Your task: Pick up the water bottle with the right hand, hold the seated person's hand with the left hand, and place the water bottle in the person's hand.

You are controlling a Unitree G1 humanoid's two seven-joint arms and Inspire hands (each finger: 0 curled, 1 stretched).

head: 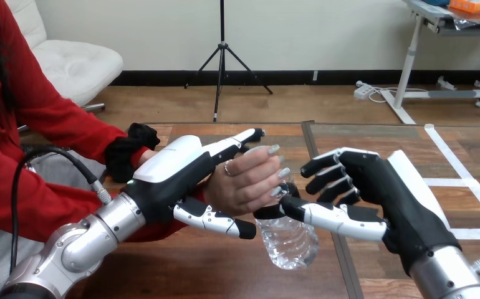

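A clear plastic water bottle [289, 242] hangs above the table in the middle of the head view. The person's hand [247, 179] is curled round its top from the left. My right hand [374, 187] is at the bottle from the right, thumb across the front of the bottle's shoulder and curled fingers [328, 177] to the right of its neck. My left hand [172, 163] is open around the person's hand, with its fingers along the back and its thumb [216, 219] underneath by the wrist.
The wooden table [225, 268] has a dark seam [343, 261] running front to back under the bottle and white tape lines [459, 168] at the right. The person's red sleeve [57, 124] comes in from the left edge.
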